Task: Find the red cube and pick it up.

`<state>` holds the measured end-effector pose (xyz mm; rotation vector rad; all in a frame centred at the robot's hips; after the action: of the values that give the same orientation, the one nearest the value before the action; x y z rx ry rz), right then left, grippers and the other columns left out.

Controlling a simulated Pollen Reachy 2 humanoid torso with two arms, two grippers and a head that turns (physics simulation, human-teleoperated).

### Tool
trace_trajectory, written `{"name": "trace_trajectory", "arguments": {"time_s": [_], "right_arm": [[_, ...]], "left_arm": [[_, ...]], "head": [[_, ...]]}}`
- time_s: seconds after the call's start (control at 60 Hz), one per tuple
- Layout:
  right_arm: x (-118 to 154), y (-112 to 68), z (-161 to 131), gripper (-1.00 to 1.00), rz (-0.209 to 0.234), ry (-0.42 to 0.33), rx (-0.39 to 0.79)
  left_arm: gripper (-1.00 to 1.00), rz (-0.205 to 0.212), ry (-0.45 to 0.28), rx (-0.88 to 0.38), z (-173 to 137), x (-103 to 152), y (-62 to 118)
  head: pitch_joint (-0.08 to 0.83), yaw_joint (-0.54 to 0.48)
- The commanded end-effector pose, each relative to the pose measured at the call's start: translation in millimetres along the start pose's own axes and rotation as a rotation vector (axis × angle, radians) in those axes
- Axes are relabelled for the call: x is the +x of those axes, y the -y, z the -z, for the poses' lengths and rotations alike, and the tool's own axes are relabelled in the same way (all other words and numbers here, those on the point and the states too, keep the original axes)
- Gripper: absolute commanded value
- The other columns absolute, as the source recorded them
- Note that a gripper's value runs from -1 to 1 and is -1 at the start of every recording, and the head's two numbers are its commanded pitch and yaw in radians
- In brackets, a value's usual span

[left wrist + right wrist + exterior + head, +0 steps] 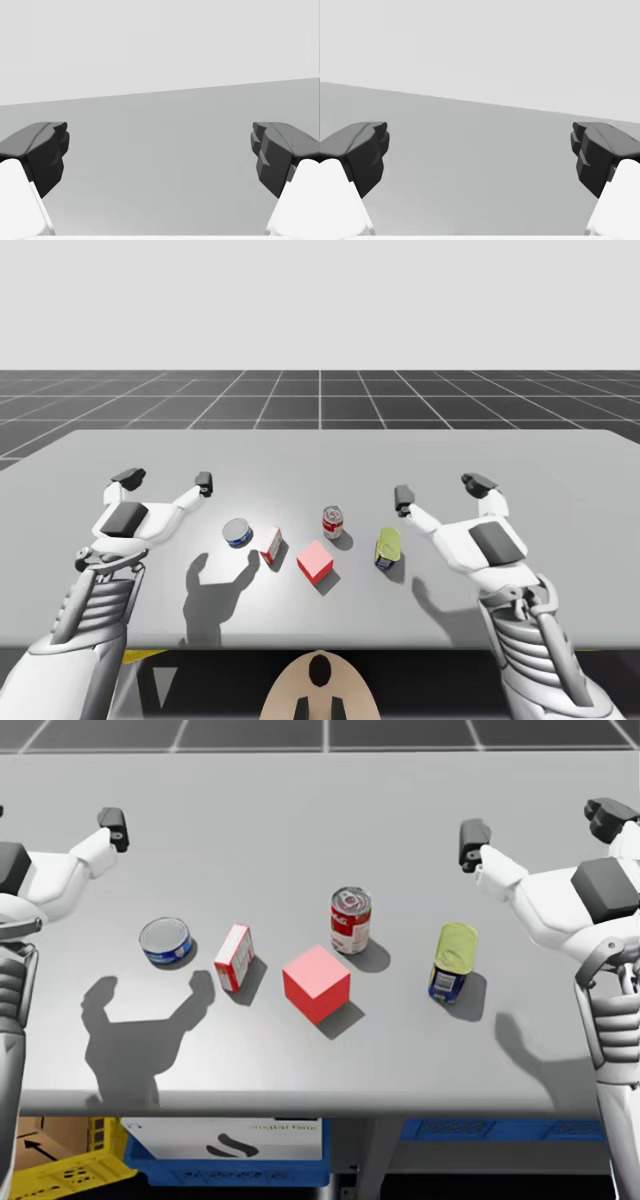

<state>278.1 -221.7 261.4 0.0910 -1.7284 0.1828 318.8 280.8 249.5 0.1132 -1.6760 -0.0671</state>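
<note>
Red cube (pixel 316 982) — flat, corner toward me

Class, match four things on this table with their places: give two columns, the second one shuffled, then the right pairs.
1 red cube
2 blue can
3 yellow can
4 red-and-white can

A nearest my right gripper
B just behind the red cube
C nearest my left gripper
D beside the small box, in front of the red-and-white can

Pairs: 1-D, 2-C, 3-A, 4-B.
</note>
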Motion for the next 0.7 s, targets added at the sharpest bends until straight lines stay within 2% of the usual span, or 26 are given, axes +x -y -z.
{"name": "trace_trajectory", "arguments": {"time_s": [0.017, 0.05, 0.083, 0.2, 0.3, 0.5, 0.7], "right_arm": [[10, -19.7, -16, -1.00, 0.071, -0.036, 0.162], [13, -29.1, -26, -1.00, 0.106, -0.066, 0.213], [14, -34.1, -29, -1.00, 0.118, -0.070, 0.247], [11, -57.5, -48, -1.00, 0.116, -0.090, 0.428], [2, -77.8, -63, -1.00, 0.121, -0.139, 0.562], [-25, -102.6, -68, -1.00, 0.182, -0.225, 0.672], [-51, -127.2, -59, -1.00, 0.172, -0.284, 0.689]], "left_arm": [[-1.00, -0.001, -0.003, -0.001, 0, -1, 0.7], [-1.00, -0.001, -0.004, -0.002, 0, -1, 1.0], [-1.00, -0.001, -0.004, -0.002, 0, -1, 1.2], [-1.00, 0.001, -0.005, -0.006, 0, -1, 2.0], [-1.00, 0.003, -0.006, -0.008, 1, -2, 2.6], [-1.00, -0.001, -0.008, -0.017, 0, -2, 3.9], [-1.00, -0.004, -0.008, -0.018, -1, -2, 3.6]], "head": [[0.721, 0.01], [0.722, 0.01], [0.722, 0.01], [0.725, 0.02], [0.725, 0.02], [0.727, 0.02], [0.730, 0.03]]}}
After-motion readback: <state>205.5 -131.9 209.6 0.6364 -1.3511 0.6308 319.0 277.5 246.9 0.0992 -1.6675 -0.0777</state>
